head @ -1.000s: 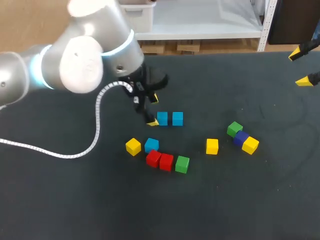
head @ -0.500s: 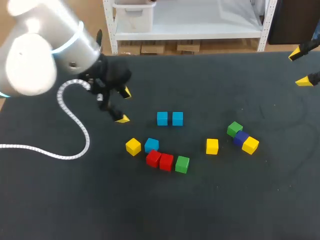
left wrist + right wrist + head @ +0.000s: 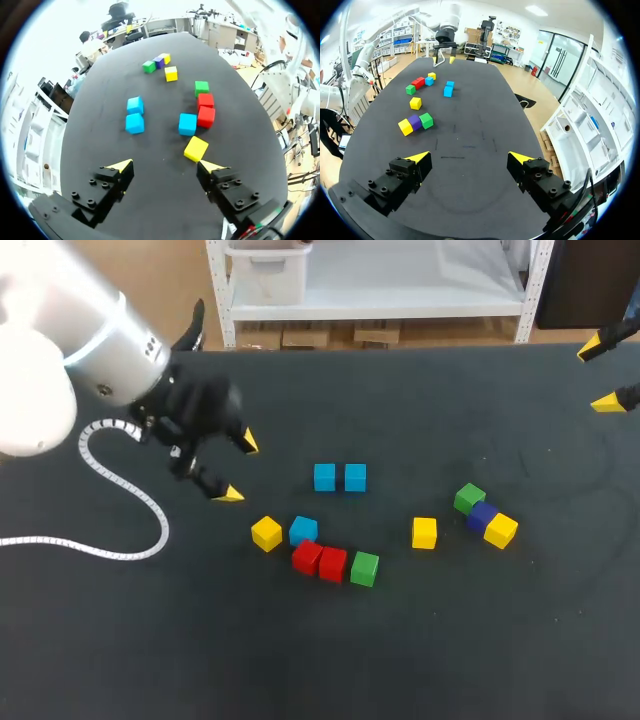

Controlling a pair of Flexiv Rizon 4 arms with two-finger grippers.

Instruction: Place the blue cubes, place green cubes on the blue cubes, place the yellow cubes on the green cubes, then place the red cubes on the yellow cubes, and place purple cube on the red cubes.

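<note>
Retreating from the blue pair (image 3: 324,477), the left gripper (image 3: 238,469) now hovers at their nine o'clock, jaws spread and empty. The base layer looks unfinished. A third blue cube (image 3: 303,530) lies at the gripper's four o'clock, with a yellow cube (image 3: 266,533) just beside it at nine o'clock and a red cube (image 3: 307,556) close against it at six. Fetching it likely calls for a careful descent between those neighbours. The right gripper (image 3: 469,157) hangs open, holding nothing, over the two o'clock edge of the table (image 3: 500,640). Its surface is dark and matte, and nothing is stacked yet.
</note>
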